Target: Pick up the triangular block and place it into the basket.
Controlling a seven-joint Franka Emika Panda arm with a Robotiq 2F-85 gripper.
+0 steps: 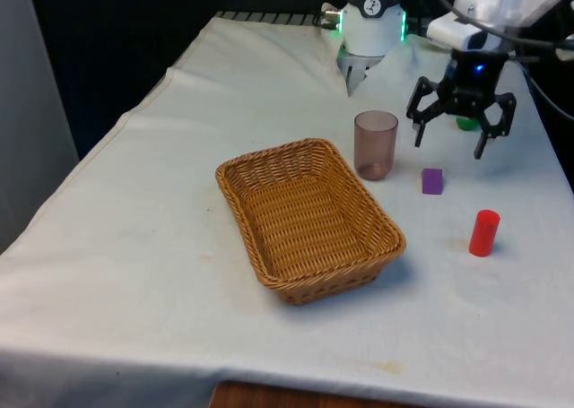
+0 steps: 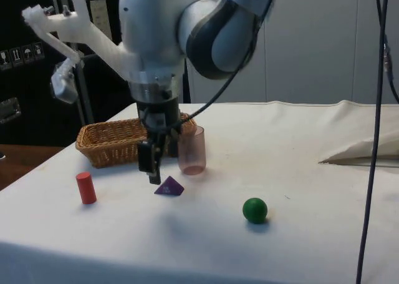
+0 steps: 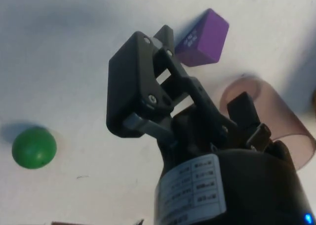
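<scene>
— What's on the desk (image 1: 134, 247)?
— A wicker basket (image 1: 308, 218), a translucent pink cup (image 1: 375, 145) beside it.
— The tool (image 1: 461, 125)?
— Fingers spread apart, holding nothing, above the purple triangular block (image 2: 169, 186), seemingly not touching it.

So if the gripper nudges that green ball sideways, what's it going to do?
The green ball is round and lies free on the flat cloth, so it would probably roll away. The gripper hangs over the purple triangular block, apart from it.
</scene>
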